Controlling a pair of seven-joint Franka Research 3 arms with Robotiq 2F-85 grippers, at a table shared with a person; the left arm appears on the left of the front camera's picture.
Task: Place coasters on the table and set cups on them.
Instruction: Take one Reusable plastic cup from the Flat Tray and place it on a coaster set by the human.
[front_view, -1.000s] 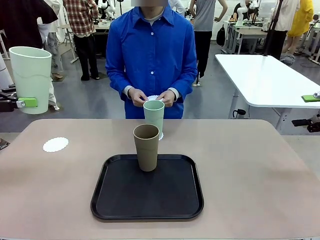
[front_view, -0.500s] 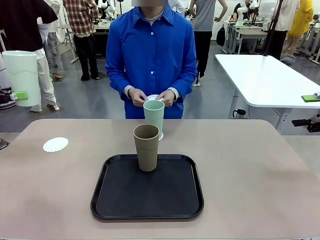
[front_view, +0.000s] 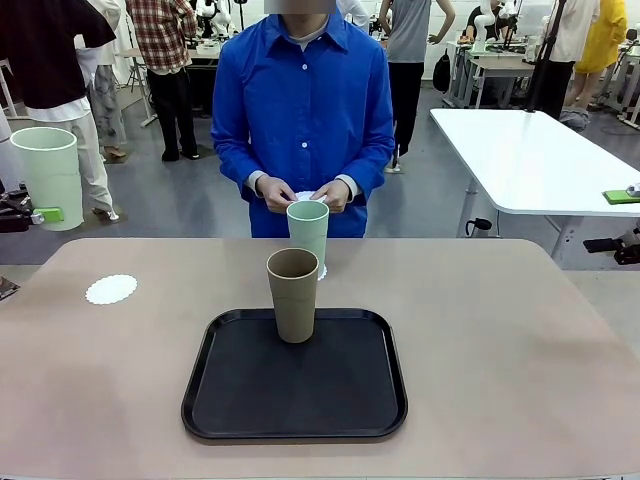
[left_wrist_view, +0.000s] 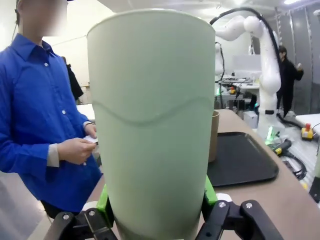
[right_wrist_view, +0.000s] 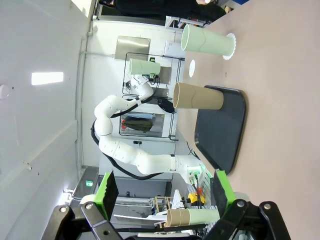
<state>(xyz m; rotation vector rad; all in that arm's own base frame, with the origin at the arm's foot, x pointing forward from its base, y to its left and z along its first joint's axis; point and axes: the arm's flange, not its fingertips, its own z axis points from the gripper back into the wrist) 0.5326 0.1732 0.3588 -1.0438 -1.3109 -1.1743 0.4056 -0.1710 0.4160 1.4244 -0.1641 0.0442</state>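
The left tool (front_view: 32, 214) is clamped on a pale mint cup (front_view: 48, 178), gripping it low on the wall near the base. The cup hangs upright in the air past the left end of the worktop (front_view: 500, 330), off the surface and well apart from everything else. In the left wrist view the same cup (left_wrist_view: 155, 125) stands between the green pads (left_wrist_view: 104, 205), its matte wall marked by a moulded wavy line around the middle. The right tool (right_wrist_view: 165, 187) stands wide open with nothing between its pads, and its view looks sideways across the worktop. On the worktop's left side lies a bare coaster (front_view: 111, 289), a small white lace-edged round with nothing on it. At the far middle a second mint cup (front_view: 308, 235) stands upright on another coaster (front_view: 321, 272), whose lace edge shows beside the cup's base. Just nearer the robot, a brown-tan cup (front_view: 293, 295) stands upright on the far part of a black tray (front_view: 300, 410) with rounded corners. The tray lies flat in the middle of the worktop. Behind the far edge stands a person in a blue shirt, and both of the person's hands (front_view: 275, 193) are held together at waist height around a third coaster (front_view: 305, 194) — held in the air, above and behind the second mint cup. A white table (front_view: 530, 150) stands off to the right.
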